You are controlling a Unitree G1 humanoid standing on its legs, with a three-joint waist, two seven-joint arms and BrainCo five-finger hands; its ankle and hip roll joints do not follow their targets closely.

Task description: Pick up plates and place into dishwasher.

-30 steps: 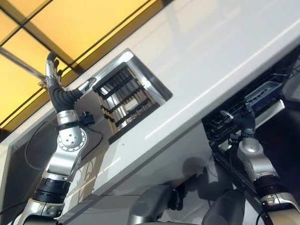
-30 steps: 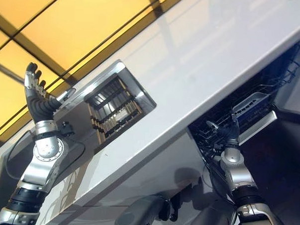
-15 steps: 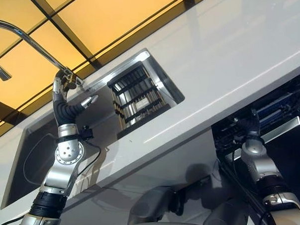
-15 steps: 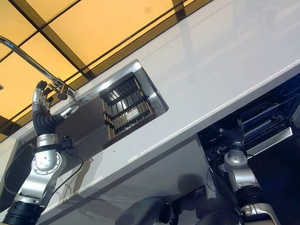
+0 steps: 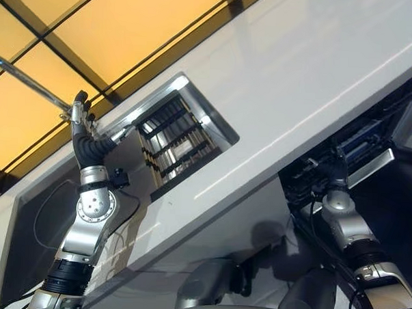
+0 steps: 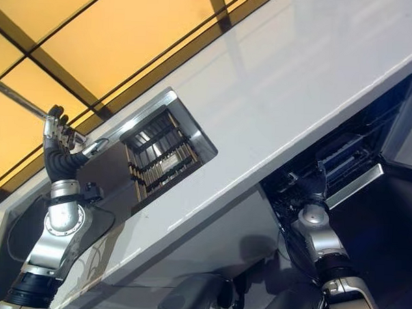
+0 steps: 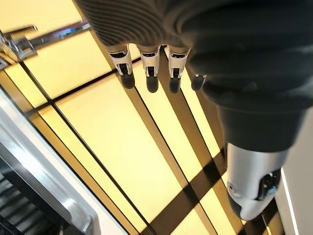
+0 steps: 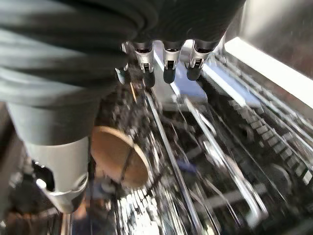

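A round tan plate (image 8: 116, 160) stands among the wires of the dishwasher's dark rack (image 5: 360, 144), close to my right hand's thumb. My right hand (image 5: 336, 171) reaches into that rack under the white counter; its fingers (image 8: 168, 66) are straight and hold nothing. My left hand (image 5: 80, 124) is raised upright over the sink, beside the faucet (image 5: 28, 82). Its fingers (image 7: 151, 74) are straight too, with yellow wall tiles past them.
A steel sink (image 5: 136, 117) is set into the white counter (image 5: 312, 70), with a slatted dark rack (image 5: 176, 139) inside it. Yellow wall tiles with dark joints rise behind. The dishwasher's open front edge (image 5: 373, 165) juts out below the counter at the right.
The camera has swung a little, so the whole picture has shifted slightly. Both hands keep about the same places, the left by the faucet and the right in the dishwasher rack.
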